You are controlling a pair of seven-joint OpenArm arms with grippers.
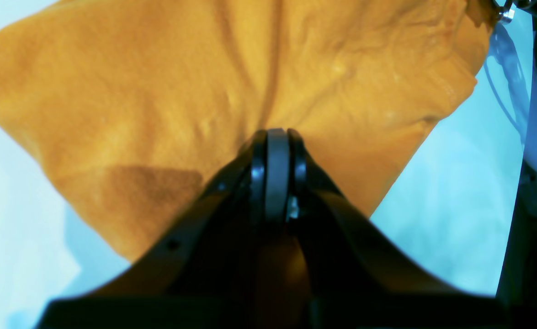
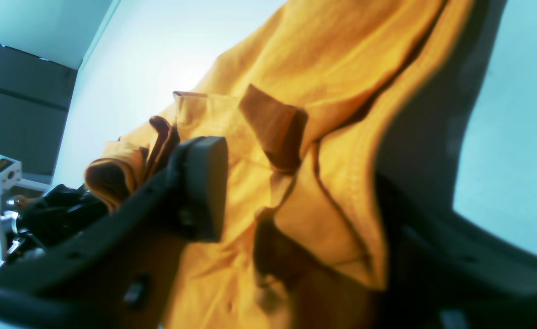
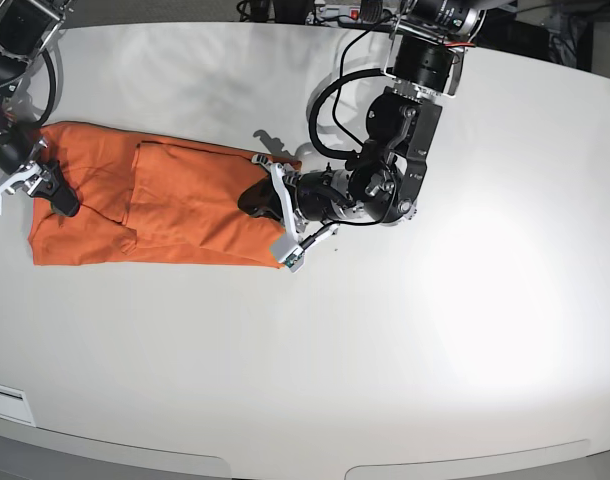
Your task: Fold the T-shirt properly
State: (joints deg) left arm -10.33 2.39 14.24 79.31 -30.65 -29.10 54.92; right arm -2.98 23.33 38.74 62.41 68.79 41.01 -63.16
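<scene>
Lying on the left half of the base view, the T-shirt (image 3: 155,205) forms a long horizontal band on the table (image 3: 465,300), with a narrower panel already laid over its middle and a small flap turned near its lower left. Judged from this shape, the lengthwise folds appear done, while the crosswise fold that would bring the band down to a compact rectangle is not yet done; the wrinkles at both ends suggest some smoothing is also left. The left gripper (image 3: 257,197) sits at the right end of the band, and in the left wrist view its jaws are pressed together on a pinch of orange cloth, from which creases radiate. The right gripper (image 3: 57,192) sits at the left end of the band; in the right wrist view its fingers stand apart with bunched cloth and a hemmed edge lying between them, so it is spread and clamps nothing as far as can be seen. Both ends are thus attended, one held and one not. The table is a plain white surface with rounded corners. Dark equipment and cables (image 3: 330,10) occupy the upper edge of the base view, beyond the table.
</scene>
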